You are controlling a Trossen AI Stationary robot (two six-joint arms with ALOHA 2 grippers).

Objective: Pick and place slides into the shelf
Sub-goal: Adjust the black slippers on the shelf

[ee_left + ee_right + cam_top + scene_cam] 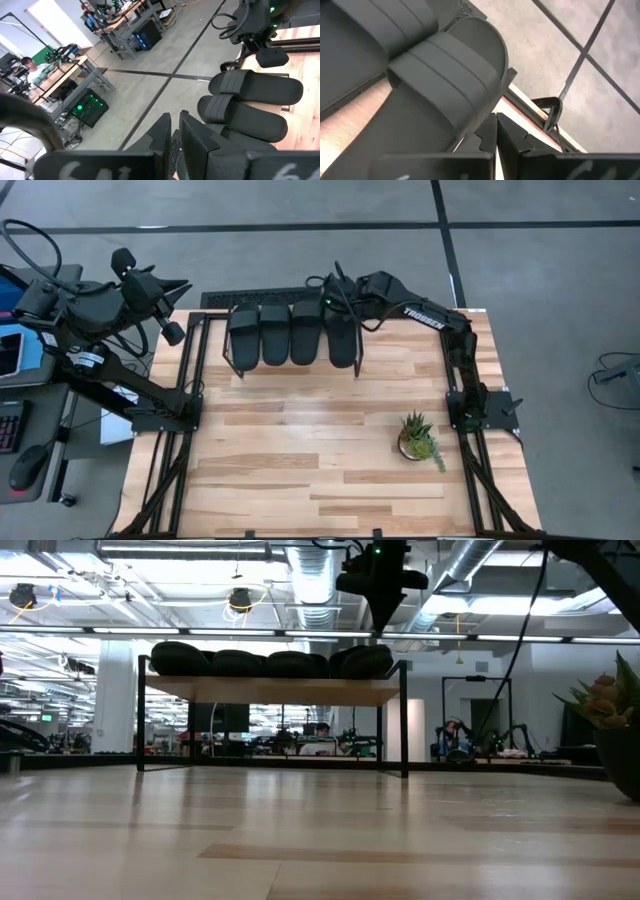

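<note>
All four slides [292, 332] lie side by side on the shelf [270, 690], toes pointing the same way, packed so each touches its neighbour; that tight row is how four fit on one narrow plank. The shelf stands at the far edge of the tabletop [300, 450], which leaves the middle bare. My right claw [338, 292] hovers just above the outermost slide, fingers pressed together and gripping nothing, which I judge means the sandal is set and the placing is about done. My left claw [178, 288] hangs off the tabletop's far left corner, clear of the row; its fingers [195, 137] sit nearly together with only a slit between them and nothing in it. A potted plant [418, 436] stands well apart, near my right arm's base.
</note>
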